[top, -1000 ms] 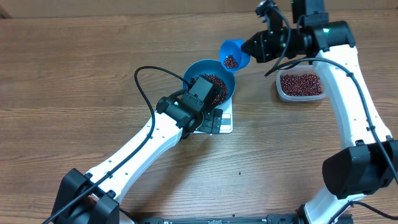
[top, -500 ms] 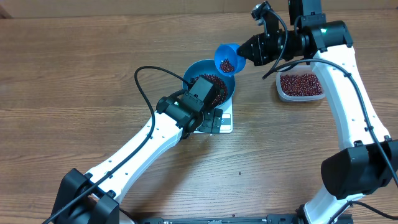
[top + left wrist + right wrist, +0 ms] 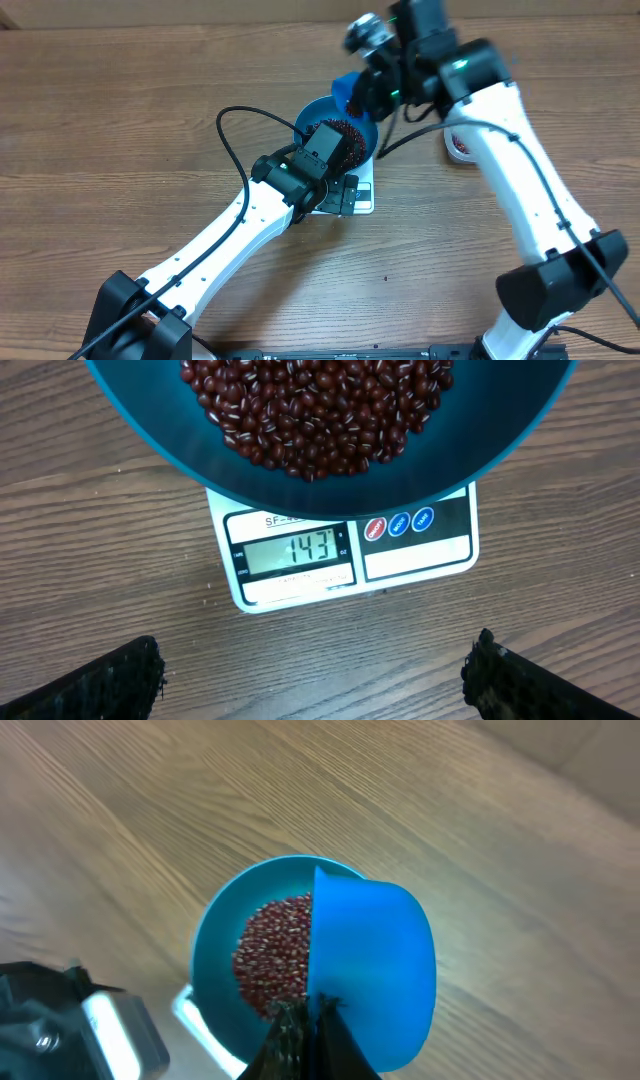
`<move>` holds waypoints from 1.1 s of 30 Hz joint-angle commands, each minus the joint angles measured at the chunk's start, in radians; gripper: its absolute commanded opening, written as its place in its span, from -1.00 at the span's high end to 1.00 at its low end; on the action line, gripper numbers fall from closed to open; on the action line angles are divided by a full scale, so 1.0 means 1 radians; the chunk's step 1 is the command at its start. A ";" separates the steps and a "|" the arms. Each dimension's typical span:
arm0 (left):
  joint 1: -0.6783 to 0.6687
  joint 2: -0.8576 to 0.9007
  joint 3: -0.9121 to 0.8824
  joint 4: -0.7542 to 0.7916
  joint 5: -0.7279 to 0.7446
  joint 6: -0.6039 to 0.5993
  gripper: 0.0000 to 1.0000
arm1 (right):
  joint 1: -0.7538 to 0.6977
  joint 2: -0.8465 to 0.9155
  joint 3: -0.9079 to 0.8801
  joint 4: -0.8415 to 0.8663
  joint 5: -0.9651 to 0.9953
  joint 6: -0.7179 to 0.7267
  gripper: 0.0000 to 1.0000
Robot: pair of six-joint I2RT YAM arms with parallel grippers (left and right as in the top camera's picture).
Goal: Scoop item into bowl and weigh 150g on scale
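Note:
The blue bowl (image 3: 480, 450) stands on the white scale (image 3: 415, 550) and holds a heap of red-brown beans (image 3: 310, 410). The scale's display (image 3: 295, 550) reads 143. My left gripper (image 3: 315, 685) hovers open over the table just in front of the scale, holding nothing. My right gripper (image 3: 308, 1010) is shut on the handle of a small blue scoop (image 3: 370, 965). The scoop is tipped on edge over the right side of the bowl (image 3: 215, 955). In the overhead view the scoop (image 3: 343, 88) sits at the bowl's (image 3: 310, 112) far rim. What the scoop holds is hidden.
A clear plastic tub (image 3: 458, 148) stands right of the scale, mostly hidden under the right arm. A black cable (image 3: 228, 140) loops across the wood left of the bowl. A few stray beans (image 3: 386, 279) lie on the table nearer the front.
The right arm has swung left from beside the tub, carrying the scoop over the bowl and tipping it on edge. The left arm has not moved.

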 commanded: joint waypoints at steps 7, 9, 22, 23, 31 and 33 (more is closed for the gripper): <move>-0.001 0.009 0.011 -0.001 0.008 0.019 -0.99 | 0.050 -0.027 0.027 0.011 0.190 -0.017 0.93; -0.001 0.009 0.011 -0.001 0.008 0.019 -0.99 | 0.046 -0.027 0.027 0.011 0.173 -0.017 0.93; -0.001 0.009 0.011 -0.001 0.008 0.019 -0.99 | 0.045 -0.027 0.027 0.008 0.134 -0.018 0.93; -0.001 0.009 0.011 -0.001 0.008 0.019 -0.99 | 0.043 -0.027 0.027 0.008 0.134 -0.018 0.93; -0.001 0.009 0.011 -0.001 0.008 0.019 -0.99 | 0.039 -0.027 0.027 0.006 0.134 -0.018 0.92; -0.001 0.009 0.011 -0.001 0.008 0.019 -0.99 | 0.039 -0.027 0.027 0.008 0.134 -0.018 0.92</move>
